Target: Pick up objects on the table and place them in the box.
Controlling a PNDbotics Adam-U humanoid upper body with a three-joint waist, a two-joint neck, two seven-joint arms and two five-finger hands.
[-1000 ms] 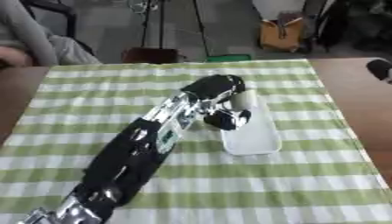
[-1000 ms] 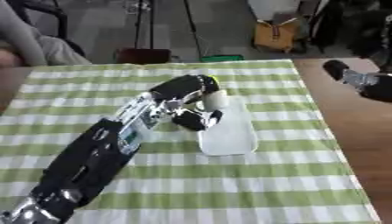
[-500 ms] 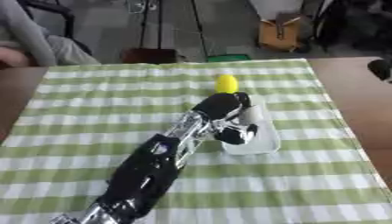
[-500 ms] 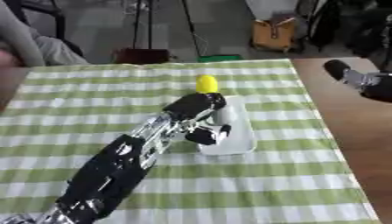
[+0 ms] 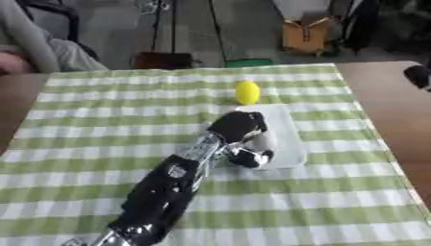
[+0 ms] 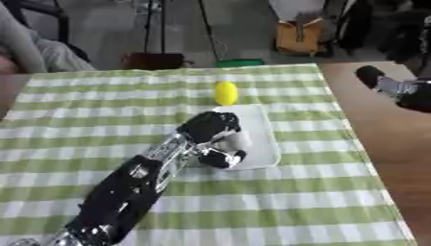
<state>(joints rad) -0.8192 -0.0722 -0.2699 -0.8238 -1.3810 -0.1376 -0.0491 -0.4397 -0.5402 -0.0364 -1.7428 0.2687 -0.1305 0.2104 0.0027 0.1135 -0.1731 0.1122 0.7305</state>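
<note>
Lab or workshop: tripod legs [image 5: 172, 33], cardboard box [image 5: 305, 37], concrete floor [image 5: 244, 29].

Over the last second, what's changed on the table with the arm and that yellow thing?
The left hand has come down at the white box, uncovering the yellow object, which now sits on the cloth at the box's far edge. Whether the hand let it go there cannot be told. The hand's fingers stay curled over the box. The box, the striped cloth and the right hand at the right edge kept their places.
</note>
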